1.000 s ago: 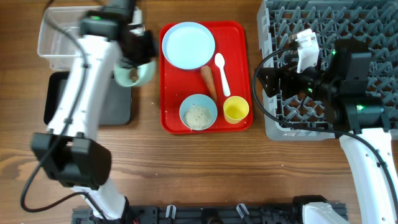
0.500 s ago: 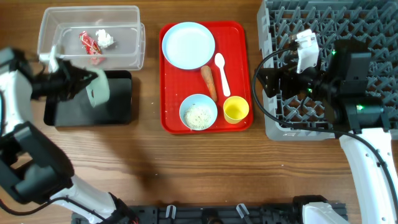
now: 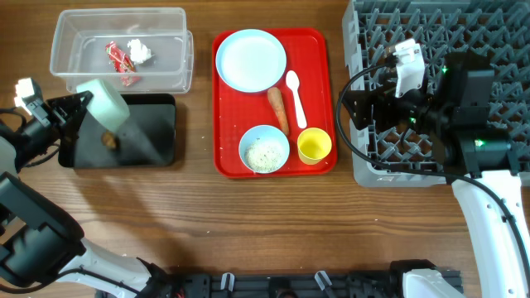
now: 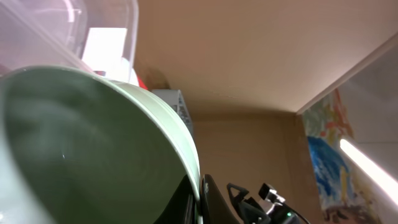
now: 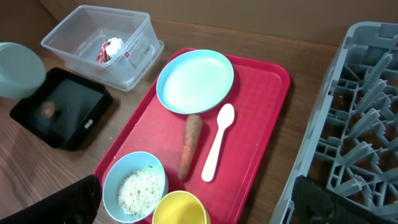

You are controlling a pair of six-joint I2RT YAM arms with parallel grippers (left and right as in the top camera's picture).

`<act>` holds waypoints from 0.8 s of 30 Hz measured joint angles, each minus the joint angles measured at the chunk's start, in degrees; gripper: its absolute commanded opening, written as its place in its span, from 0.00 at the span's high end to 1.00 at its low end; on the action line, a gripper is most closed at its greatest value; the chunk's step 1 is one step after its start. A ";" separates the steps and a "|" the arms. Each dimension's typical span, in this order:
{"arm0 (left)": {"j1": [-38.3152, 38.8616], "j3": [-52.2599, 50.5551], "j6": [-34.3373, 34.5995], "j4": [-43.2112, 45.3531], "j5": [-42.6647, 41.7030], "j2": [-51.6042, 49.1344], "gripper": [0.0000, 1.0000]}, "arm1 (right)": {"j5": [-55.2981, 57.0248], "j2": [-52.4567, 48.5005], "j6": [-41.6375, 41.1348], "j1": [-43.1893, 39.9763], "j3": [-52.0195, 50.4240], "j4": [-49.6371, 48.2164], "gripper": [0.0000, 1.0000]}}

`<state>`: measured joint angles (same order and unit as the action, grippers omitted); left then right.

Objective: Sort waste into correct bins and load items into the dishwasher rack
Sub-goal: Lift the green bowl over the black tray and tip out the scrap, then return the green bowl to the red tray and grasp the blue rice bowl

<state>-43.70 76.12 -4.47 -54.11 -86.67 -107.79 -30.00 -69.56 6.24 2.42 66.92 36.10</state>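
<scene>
big grey rack (image 3: 431,33) at the right edge of the table (image 3: 248,232), right claw (image 3: 352,106) wide apart over its left rim. red tray (image 3: 222,161) mid-table: plate (image 3: 250,60) at the far edge, carrot (image 3: 277,110), spoon (image 3: 296,98), rice (image 3: 264,155) in a bowl (image 3: 245,146) and yellow cup (image 3: 315,146) at the near edge. clear tub (image 3: 170,70) in the far left corner, wrapper (image 3: 121,56) and tissue (image 3: 139,51) inside. black tub (image 3: 153,132) just in front, brown lump (image 3: 108,141) inside. left claw (image 3: 76,109) clamped on a tipped bowl (image 3: 105,106) over it.

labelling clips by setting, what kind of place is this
Likely an indoor robot test bench staged for dish clearing: a wooden table, a grey dishwasher rack and a red tray.
</scene>
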 measured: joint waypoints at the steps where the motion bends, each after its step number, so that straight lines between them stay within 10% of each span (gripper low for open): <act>1: 0.00 0.00 0.00 0.00 -0.44 0.00 0.96 | 0.00 0.00 0.00 0.00 0.00 -0.02 0.00; 13: 12.04 7.17 1.40 1.36 6.80 3.23 0.96 | 0.00 0.00 0.00 0.00 0.00 -0.24 0.00; 24: 63.65 12.24 7.87 14.71 74.03 4.48 0.96 | 0.00 0.00 0.00 0.00 0.00 -0.09 0.00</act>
<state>19.94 88.36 3.40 -39.40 -12.64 -103.31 -30.00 -69.56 6.24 2.42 66.92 36.01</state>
